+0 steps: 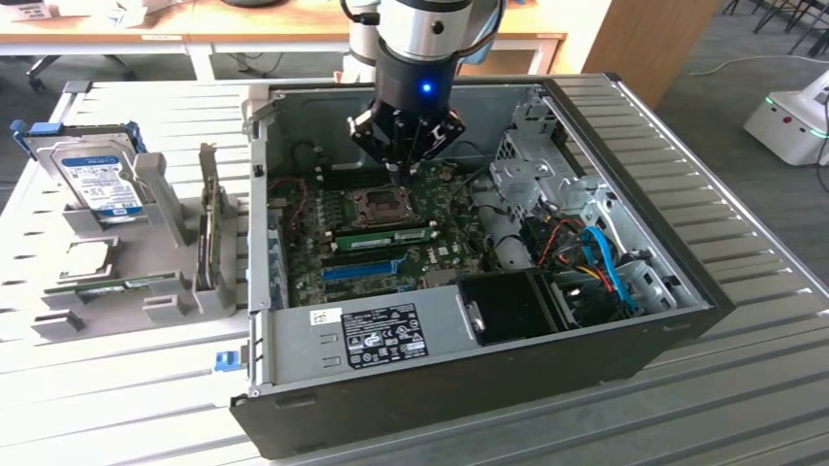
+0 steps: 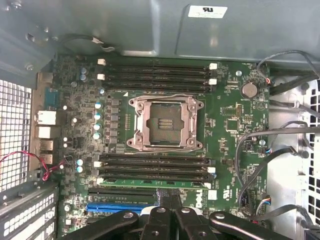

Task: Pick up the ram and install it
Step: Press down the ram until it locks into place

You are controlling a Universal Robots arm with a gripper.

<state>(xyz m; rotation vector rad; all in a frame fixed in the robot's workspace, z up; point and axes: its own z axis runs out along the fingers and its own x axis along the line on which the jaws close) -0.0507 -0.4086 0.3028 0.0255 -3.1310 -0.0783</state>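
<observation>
The ram (image 1: 382, 236) is a slim green stick standing in a long black slot between the processor socket (image 1: 376, 205) and the blue slot (image 1: 359, 269). In the wrist view the ram (image 2: 150, 183) lies along the slot nearest the blue slot (image 2: 120, 206). My gripper (image 1: 399, 168) hangs inside the open computer case, above the motherboard and clear of the ram. The gripper (image 2: 167, 199) is shut, its dark fingers pressed together with nothing between them.
The case walls (image 1: 266, 214) ring the motherboard. Drive cages and blue and black cables (image 1: 596, 257) crowd the exterior view's right. A metal housing (image 1: 512, 306) sits at the near side. Outside the case, grey holders (image 1: 123, 243) carry a hard drive (image 1: 97, 180) and other parts.
</observation>
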